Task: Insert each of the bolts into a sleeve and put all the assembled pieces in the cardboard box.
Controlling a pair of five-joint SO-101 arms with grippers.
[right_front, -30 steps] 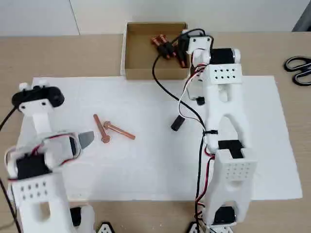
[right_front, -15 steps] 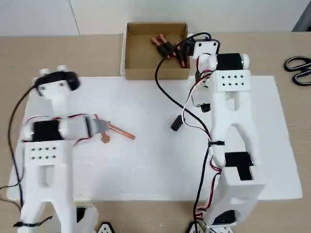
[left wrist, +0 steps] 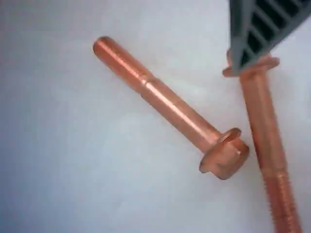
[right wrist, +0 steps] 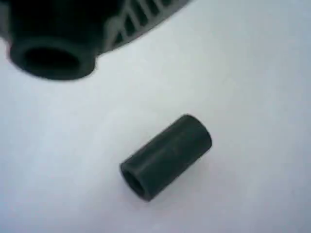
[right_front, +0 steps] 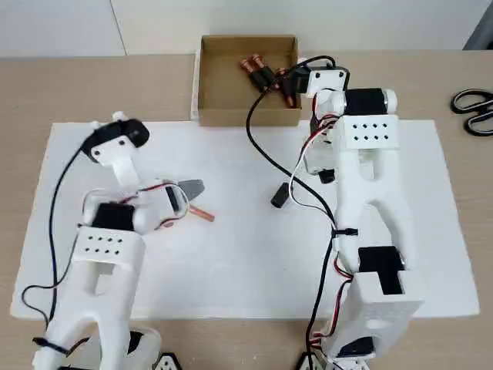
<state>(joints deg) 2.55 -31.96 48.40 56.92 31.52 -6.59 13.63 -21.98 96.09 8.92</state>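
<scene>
Since a second ago the left gripper [right_front: 196,187] has swung right and farther out over the white sheet [right_front: 246,262], above a first bolt [left wrist: 170,109] and a second bolt [left wrist: 265,145] lying with heads close, left of centre; wide or narrow I cannot tell; the right gripper [right wrist: 112,29] has eased slightly nearer, clamped on a held sleeve [right wrist: 51,51]; a loose sleeve [right wrist: 165,158] lies on the sheet just left of it; assembled pieces [right_front: 266,73] sit in the cardboard box [right_front: 246,117], far centre.

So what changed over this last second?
The left gripper swung from just left of the bolts to hang over the two bolts. The right gripper, shut on a black sleeve, drifted slightly back toward its base. The bolts, the loose sleeve and the pieces in the cardboard box stayed put.
</scene>
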